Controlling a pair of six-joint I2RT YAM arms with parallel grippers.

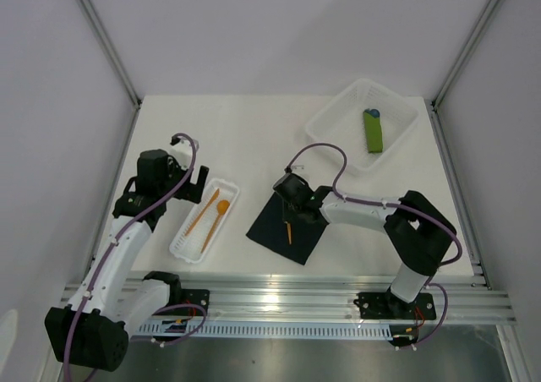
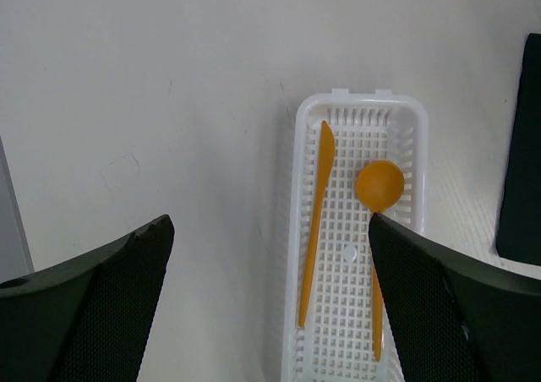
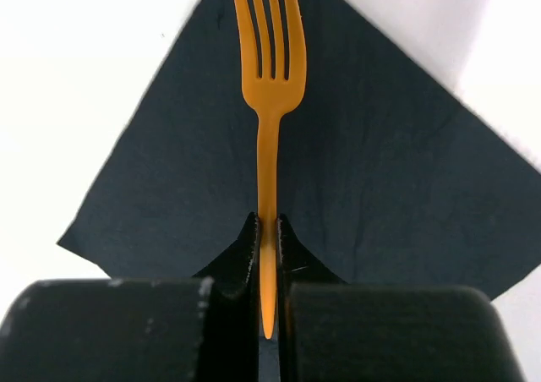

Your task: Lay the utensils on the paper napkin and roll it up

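right gripper pinches slim 4-tined orange fork

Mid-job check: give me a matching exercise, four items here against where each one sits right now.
Items:
1. fork
2. spoon
3. green bundle
4. napkin

Places:
A. inside the clear bin
B. pinched by the fingers of the right gripper
C. in the white tray
D. spread flat beneath the fork

Pairs: 1-B, 2-C, 3-A, 4-D
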